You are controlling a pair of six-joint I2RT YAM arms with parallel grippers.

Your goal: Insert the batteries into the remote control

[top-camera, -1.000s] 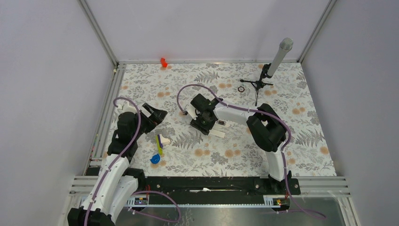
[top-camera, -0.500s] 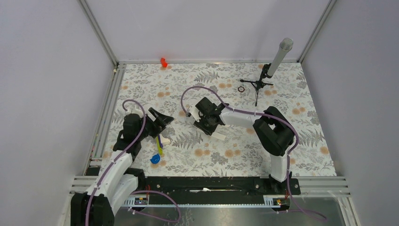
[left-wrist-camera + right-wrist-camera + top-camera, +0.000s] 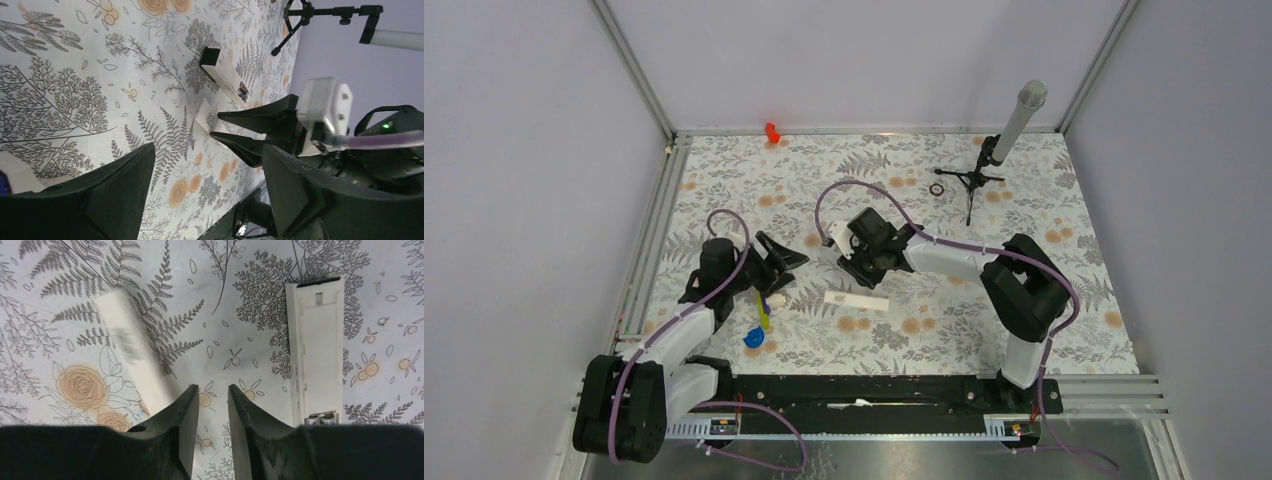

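Note:
The remote control [image 3: 320, 350] lies face down with its back open, right of my right gripper [image 3: 212, 387]. Two metal battery ends [image 3: 320, 419] show in its near end. In the left wrist view the remote [image 3: 225, 75] has a black far end and lies beyond the right gripper [image 3: 216, 125]. The right arm hides it in the top view. A loose white strip [image 3: 856, 299] lies by the right gripper [image 3: 856, 270] and is blurred in the right wrist view [image 3: 132, 355]. The right jaws stand narrowly apart and empty. My left gripper [image 3: 792, 268] is wide open and empty [image 3: 207, 150].
A yellow, white and blue toy cluster [image 3: 764, 315] lies just near of the left gripper. A microphone on a small tripod [image 3: 984, 170] and a black ring [image 3: 937, 188] stand at the back right. A red object [image 3: 771, 131] sits at the back edge.
The white strip has moved left and nearer, out from under the right gripper. The left gripper has reached right towards the centre. The right arm's elbow has swung right.

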